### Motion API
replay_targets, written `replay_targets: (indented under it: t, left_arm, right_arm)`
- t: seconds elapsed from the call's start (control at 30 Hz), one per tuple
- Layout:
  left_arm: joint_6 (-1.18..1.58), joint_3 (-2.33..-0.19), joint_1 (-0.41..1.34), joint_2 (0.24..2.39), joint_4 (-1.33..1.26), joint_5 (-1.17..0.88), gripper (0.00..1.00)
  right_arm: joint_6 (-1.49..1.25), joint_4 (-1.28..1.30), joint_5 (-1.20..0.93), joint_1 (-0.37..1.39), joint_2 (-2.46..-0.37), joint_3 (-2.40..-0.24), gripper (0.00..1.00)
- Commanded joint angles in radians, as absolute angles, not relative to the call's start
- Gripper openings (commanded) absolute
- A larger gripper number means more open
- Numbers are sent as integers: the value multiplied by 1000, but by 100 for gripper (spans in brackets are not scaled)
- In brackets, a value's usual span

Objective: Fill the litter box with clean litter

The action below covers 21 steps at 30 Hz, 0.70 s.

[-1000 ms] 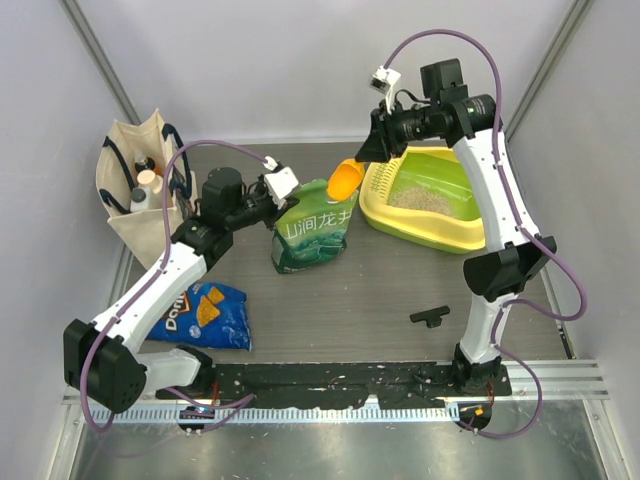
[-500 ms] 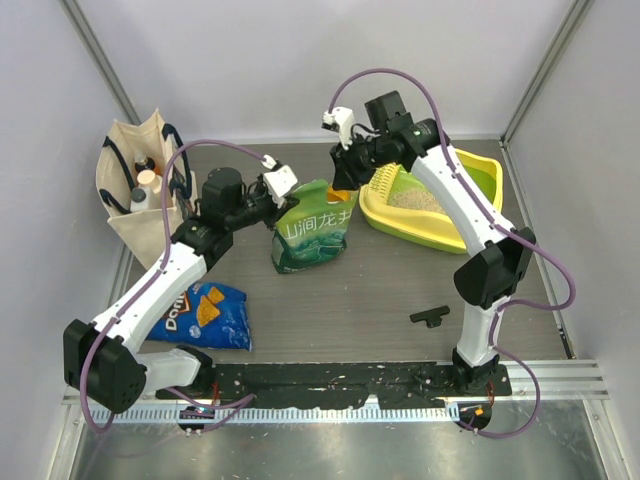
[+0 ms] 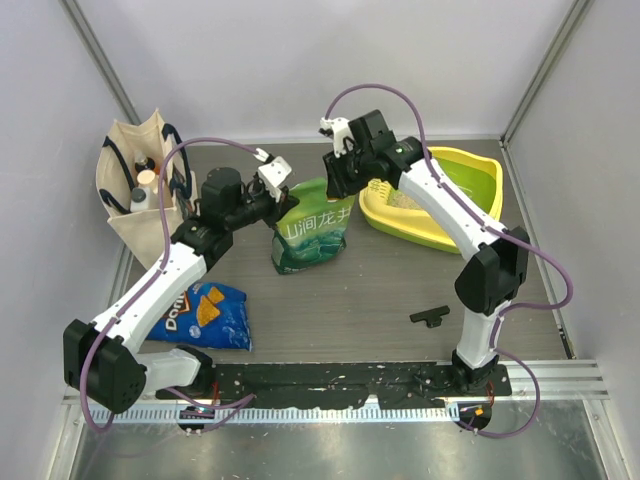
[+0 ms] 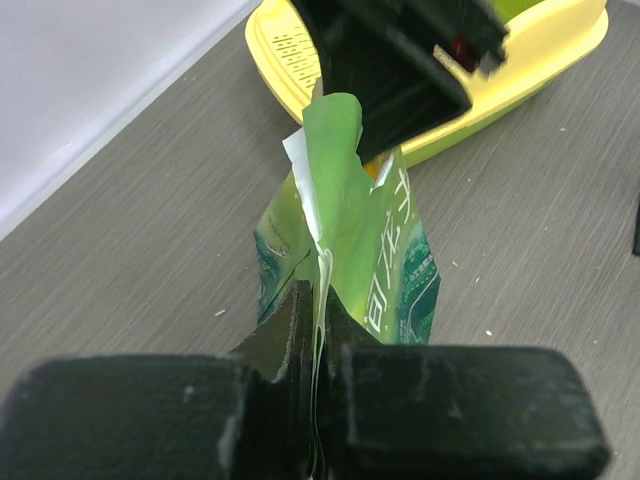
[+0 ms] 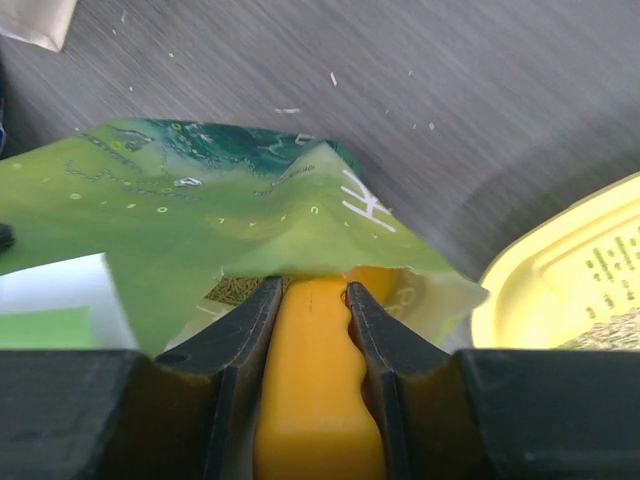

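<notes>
Scoop (image 5: 312, 400) sits clamped between right fingers (image 5: 243, 345), hidden from overhead.

A green pouch (image 3: 312, 235) with white lettering stands upright on the grey worktop (image 3: 360, 290), its top open; an orange scoop (image 5: 315, 400) pokes into the mouth (its far end is hidden). A blue Doritos bag (image 3: 203, 313) lies flat front-left. A cloth tote (image 3: 130, 200) holding bottles stands rear-left. A small black T-shaped piece (image 3: 430, 317) lies front-right.
</notes>
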State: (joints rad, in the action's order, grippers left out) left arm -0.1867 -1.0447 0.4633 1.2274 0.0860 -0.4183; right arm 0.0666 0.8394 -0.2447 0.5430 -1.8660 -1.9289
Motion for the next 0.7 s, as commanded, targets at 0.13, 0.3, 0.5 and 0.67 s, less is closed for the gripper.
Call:
replay_targets:
  t: [0.13,0.3,0.5,0.67]
  left_arm:
    - [-6,-1057,468,1167,-164,-443,0]
    - [32,-1048,468,1177,-204,-437,0]
    - [37,-1058,468,1204,-222,-431,0]
    - [9,-1095,468,1229,-216,-431,0]
  right_arm:
    - [15,790,-100,569,-1887,-1778,1]
    - [-66,773,-237,580,-1916,-1733,1]
    - [-23,765,-376,575,-1988,-1764,1]
    - [-24,755,-635,520,-2034,-1790,1]
